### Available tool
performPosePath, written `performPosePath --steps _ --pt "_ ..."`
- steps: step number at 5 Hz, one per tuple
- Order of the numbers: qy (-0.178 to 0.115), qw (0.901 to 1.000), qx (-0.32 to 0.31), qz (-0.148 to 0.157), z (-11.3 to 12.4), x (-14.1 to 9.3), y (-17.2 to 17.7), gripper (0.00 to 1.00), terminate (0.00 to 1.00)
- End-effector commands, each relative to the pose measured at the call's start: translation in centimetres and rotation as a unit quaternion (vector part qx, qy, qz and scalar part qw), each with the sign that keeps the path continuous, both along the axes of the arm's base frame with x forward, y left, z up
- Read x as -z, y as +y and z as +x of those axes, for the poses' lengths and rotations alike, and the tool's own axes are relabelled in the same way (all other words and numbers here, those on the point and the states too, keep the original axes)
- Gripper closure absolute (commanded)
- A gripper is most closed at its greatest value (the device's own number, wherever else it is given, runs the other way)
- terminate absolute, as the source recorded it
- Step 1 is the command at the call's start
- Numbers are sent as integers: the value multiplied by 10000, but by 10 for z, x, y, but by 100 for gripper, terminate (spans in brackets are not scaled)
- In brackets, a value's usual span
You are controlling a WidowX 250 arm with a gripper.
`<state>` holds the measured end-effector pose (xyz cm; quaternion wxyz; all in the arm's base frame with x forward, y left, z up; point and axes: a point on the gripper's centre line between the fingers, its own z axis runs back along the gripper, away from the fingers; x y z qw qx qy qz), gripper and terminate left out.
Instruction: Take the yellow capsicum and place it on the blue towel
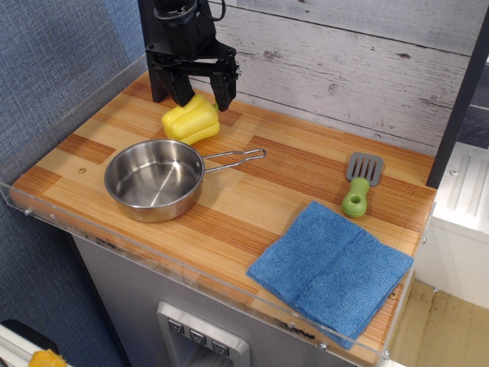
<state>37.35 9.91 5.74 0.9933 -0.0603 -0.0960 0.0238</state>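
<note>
Black gripper (203, 89) at the back left of the counter, hanging from a dark arm in front of the pale plank wall. Jaws spread apart, clenched on nothing. Left finger (182, 90) down over the rear left of the yellow capsicum (190, 122); right finger (225, 90) just past its rear right edge, tip still well above the wood. Contact between fingers and capsicum impossible to judge from this angle.

Yellow capsicum lying on its side on the striped wooden counter (252, 206), glossy and lobed, upper rear part tucked between the two fingers, front lobes facing the steel pan (153, 180). Pan just in front of the capsicum, near it but apart, upright and shiny inside, its wire handle (235, 157) pointing right.

Farther right, well apart from the pan, a spatula (361, 183) flat on the wood: grey slotted blade toward the wall, green handle toward the front edge.

Blue towel (331, 269) at the front right corner, flat and fuzzy, turned like a diamond, its upper corner just left of the spatula's handle end, its near corner reaching the clear acrylic rim (191, 281) along the counter's front. Towel and capsicum well apart, at opposite corners of the counter.
</note>
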Motion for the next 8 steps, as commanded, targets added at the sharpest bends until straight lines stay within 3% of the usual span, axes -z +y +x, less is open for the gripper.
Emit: performPosePath --steps 1,3,5,8 --pt "24 9999 121 -28 -14 -3 3 0 0" --pt "-159 9993 255 204 -5 -17 10 0 0" --pt "178 9989 262 334 -12 10 9 0 0" --pt "317 9969 -385 608 -17 22 -7 0 0"
